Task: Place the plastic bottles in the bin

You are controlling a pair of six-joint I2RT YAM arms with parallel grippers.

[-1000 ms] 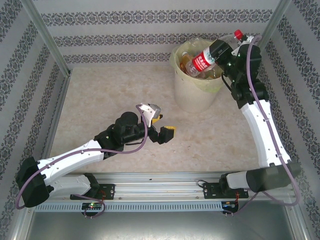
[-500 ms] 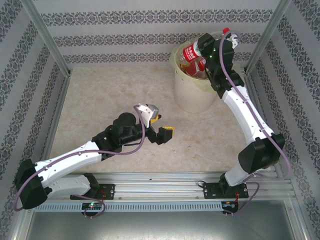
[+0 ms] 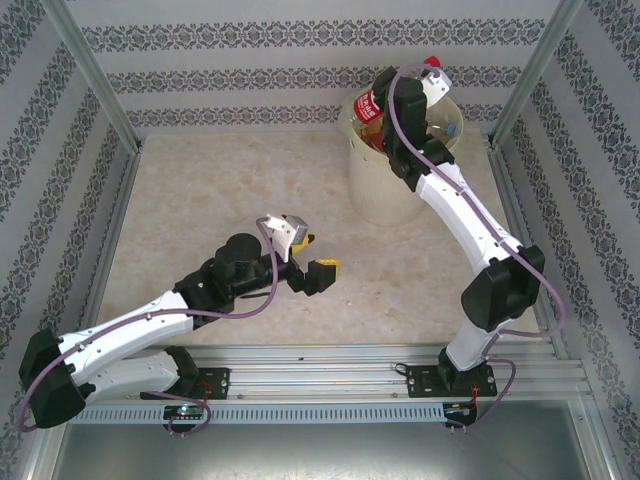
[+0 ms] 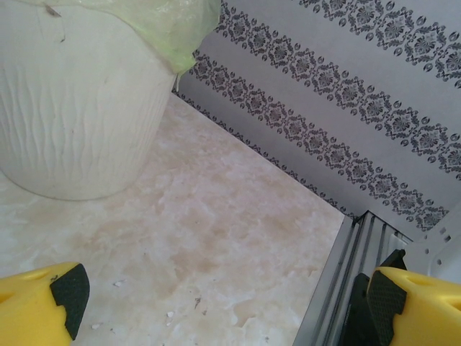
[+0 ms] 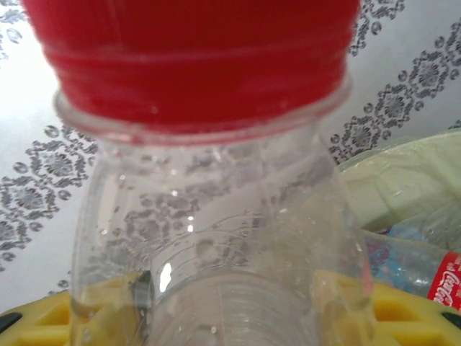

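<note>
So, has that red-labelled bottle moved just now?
Yes. The red-labelled bottle has shifted left, from above the bin's right rim across to its left side, seen from above.

We've got white links [image 3: 120, 335], black joints [image 3: 500, 290], purple cables [image 3: 274, 270] along both arms; left hand [image 4: 227, 299] fingers [image 4: 29, 306] yellow with black pads [image 4: 70, 292], lower frame corners.

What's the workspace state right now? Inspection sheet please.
Surface: marbled beige table, a few white flecks.
Job's things: red-capped bottle over the bin; more bottles inside.
Clutter: nothing seen.
Grippers: left claw open, well above the table, holding nothing; right claw over the bin, bottle between its fingers, grip unclear.
Cables: purple cable looped along each arm, left, right.
Surroundings: patterned walls, metal frame posts.
</note>
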